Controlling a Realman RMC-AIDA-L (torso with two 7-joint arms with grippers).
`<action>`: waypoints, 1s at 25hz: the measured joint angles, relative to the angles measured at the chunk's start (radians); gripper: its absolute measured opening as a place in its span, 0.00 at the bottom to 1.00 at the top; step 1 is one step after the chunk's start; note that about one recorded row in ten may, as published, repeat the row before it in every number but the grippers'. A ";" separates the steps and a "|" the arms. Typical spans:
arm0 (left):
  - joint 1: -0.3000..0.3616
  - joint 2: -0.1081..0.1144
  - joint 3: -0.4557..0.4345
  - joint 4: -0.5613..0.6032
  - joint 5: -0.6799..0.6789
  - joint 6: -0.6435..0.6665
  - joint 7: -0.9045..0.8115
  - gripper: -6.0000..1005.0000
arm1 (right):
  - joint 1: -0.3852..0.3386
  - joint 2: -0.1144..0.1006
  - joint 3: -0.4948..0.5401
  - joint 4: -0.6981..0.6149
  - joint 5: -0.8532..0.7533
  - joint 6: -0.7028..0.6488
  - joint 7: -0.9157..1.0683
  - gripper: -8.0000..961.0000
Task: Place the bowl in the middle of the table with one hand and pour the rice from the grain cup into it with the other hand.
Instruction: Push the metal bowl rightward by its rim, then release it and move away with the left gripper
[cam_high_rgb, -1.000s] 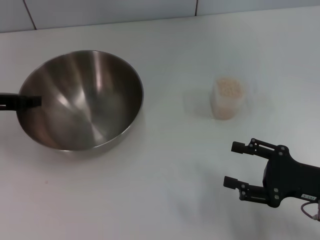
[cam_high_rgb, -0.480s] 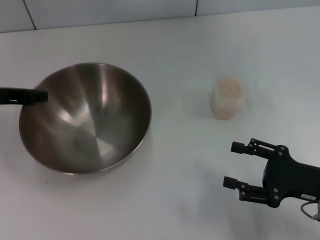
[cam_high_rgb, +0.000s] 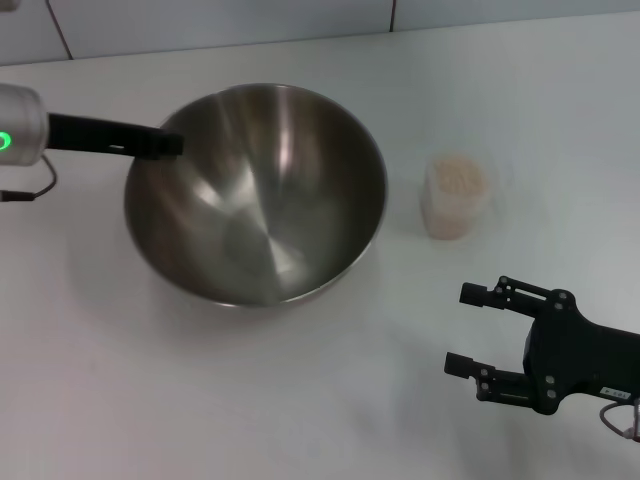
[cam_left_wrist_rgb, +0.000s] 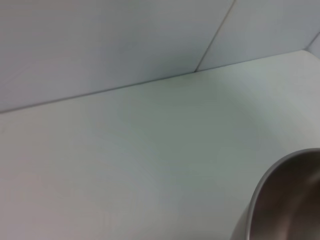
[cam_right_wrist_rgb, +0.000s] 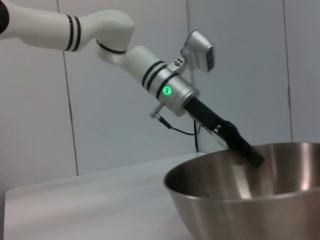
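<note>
The steel bowl (cam_high_rgb: 270, 200) is near the middle of the white table (cam_high_rgb: 300, 400), tilted with its left rim raised. My left gripper (cam_high_rgb: 165, 145) comes in from the left and is shut on that rim. The right wrist view shows this gripper (cam_right_wrist_rgb: 246, 151) on the bowl's rim (cam_right_wrist_rgb: 240, 200). The bowl's edge (cam_left_wrist_rgb: 280, 200) also shows in the left wrist view. The clear grain cup (cam_high_rgb: 455, 200), full of pale rice (cam_high_rgb: 457, 177), stands upright to the right of the bowl. My right gripper (cam_high_rgb: 460, 328) is open and empty, nearer the front than the cup.
A grey tiled wall (cam_high_rgb: 220, 20) runs along the table's far edge. Bare tabletop lies in front of the bowl and to the left of my right gripper.
My left gripper has carried the bowl to the right, from the left side to near the table's middle. The cup and my right gripper have not moved.
</note>
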 joint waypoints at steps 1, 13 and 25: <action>0.000 0.000 0.000 0.000 0.000 0.000 0.000 0.06 | 0.000 0.000 0.000 0.000 0.000 0.000 0.000 0.79; -0.057 -0.004 0.017 -0.118 0.003 -0.087 0.035 0.10 | -0.001 0.001 0.006 0.000 -0.015 0.000 0.000 0.79; 0.004 -0.013 0.018 0.015 -0.036 -0.009 0.119 0.19 | -0.001 0.014 0.063 0.006 -0.011 0.030 0.032 0.78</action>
